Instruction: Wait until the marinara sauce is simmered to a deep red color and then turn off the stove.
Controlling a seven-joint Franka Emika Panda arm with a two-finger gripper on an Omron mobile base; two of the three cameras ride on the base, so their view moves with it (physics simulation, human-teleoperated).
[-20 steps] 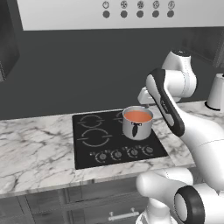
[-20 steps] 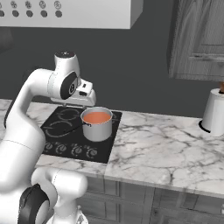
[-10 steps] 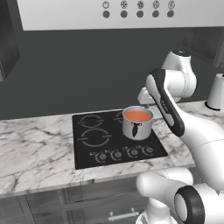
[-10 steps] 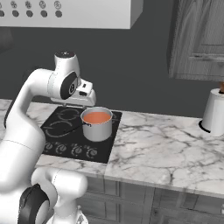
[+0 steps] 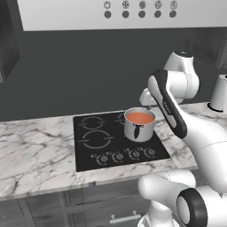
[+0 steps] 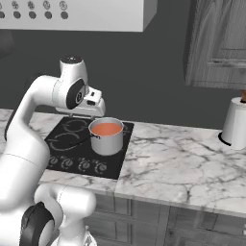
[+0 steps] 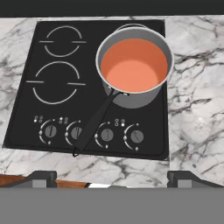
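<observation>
The marinara sauce [image 7: 133,65] is a smooth orange-red disc inside a shiny steel pot [image 7: 131,99] on the front right burner of the stove [image 7: 26,113]. The pot's black handle [image 7: 94,124] slants down over the row of round grey knobs [image 7: 106,135] along the stove's front. My gripper [image 7: 113,179] hangs open high above the stove's front edge, with nothing between its fingers. From the base, the sauce [image 5: 139,118] [image 6: 106,129] sits just in front of and below the hand, and the gripper [image 6: 81,113] is apart from the pot.
The marble counter [image 5: 35,150] [image 6: 182,163] runs to both sides of the stove. A grey hood panel with round buttons [image 5: 142,9] hangs above. A white canister [image 6: 235,125] stands at the far right, under a wooden cabinet [image 6: 216,43].
</observation>
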